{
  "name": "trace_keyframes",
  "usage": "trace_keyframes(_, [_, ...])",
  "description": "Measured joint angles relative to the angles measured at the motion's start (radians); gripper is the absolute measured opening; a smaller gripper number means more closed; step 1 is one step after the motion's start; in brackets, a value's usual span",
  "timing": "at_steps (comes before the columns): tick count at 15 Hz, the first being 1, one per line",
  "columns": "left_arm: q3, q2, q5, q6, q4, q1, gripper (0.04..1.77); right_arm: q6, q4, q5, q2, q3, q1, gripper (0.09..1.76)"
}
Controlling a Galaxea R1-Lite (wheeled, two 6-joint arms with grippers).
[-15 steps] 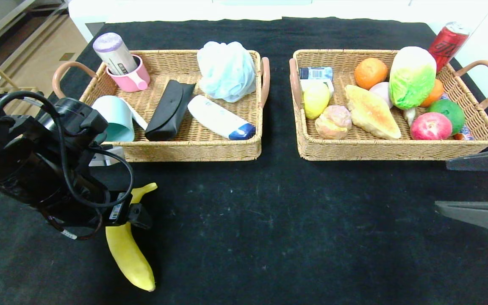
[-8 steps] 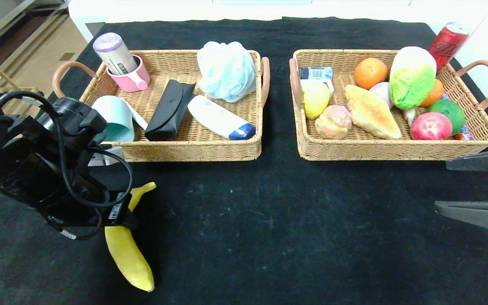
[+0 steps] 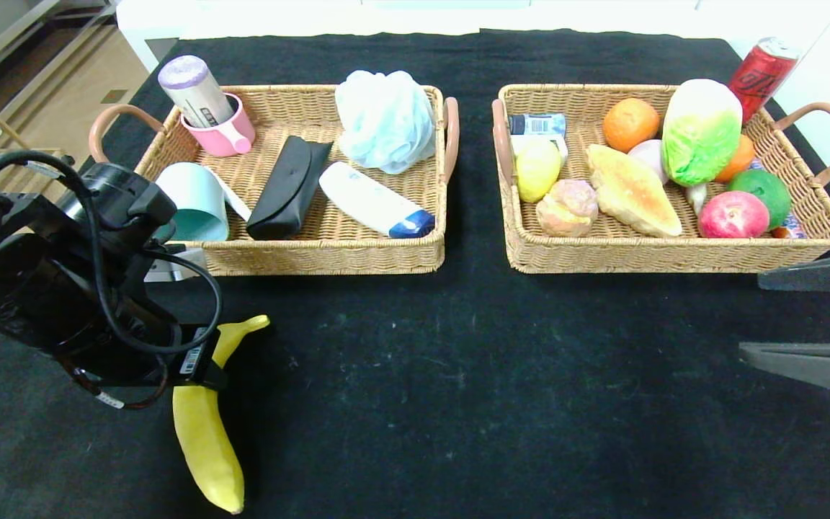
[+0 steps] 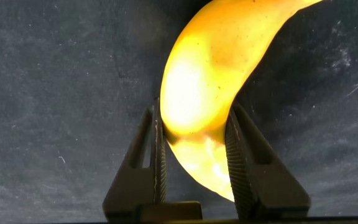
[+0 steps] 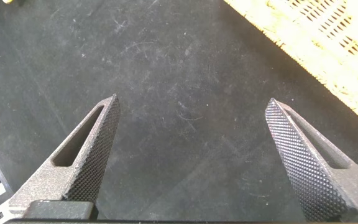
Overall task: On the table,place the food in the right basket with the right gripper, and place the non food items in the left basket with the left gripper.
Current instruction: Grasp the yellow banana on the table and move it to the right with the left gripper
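table [image 3: 458, 375]: we see black cloth with faint white scuffs, flat and matte; we judge it gives fair friction under anything dragged.
left basket [image 3: 328, 252]: stiff tan wicker with loop handles, at 11 o'clock in the head view; it holds non-food things, among them a teal mug [image 3: 195, 202] on its side.
right basket [image 3: 674, 252]: the same wicker, at 1 o'clock, crowded with food, the cabbage [image 3: 699, 133] and orange [image 3: 630, 124] included.
banana [image 3: 206, 432]: long, curved, smooth yellow skin, toy-like, at 7 o'clock on the cloth. We judge it light, fairly stiff and a little slippery; its middle, where it is thickest, looks the best hold.
left gripper [image 4: 194, 152]: its ribbed fingers press both sides of the banana, so we read it as clamped on the fruit, though food belongs to the other arm.
right gripper [image 5: 191, 149]: at 4 o'clock, fingers spread wide over bare cloth, holding nothing.
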Motion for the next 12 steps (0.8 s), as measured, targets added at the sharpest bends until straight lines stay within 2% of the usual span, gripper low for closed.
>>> trace_keyframes(7, [-0.010,-0.018,-0.017,0.002,-0.002,-0.005,0.63,0.000,0.000,0.000,-0.002,0.000,0.000,1.71])
trace_keyframes(12, [-0.056,-0.039,-0.019,-0.001,-0.007,-0.102,0.63,0.000,-0.001,0.000,-0.003,-0.001,-0.001,1.71])
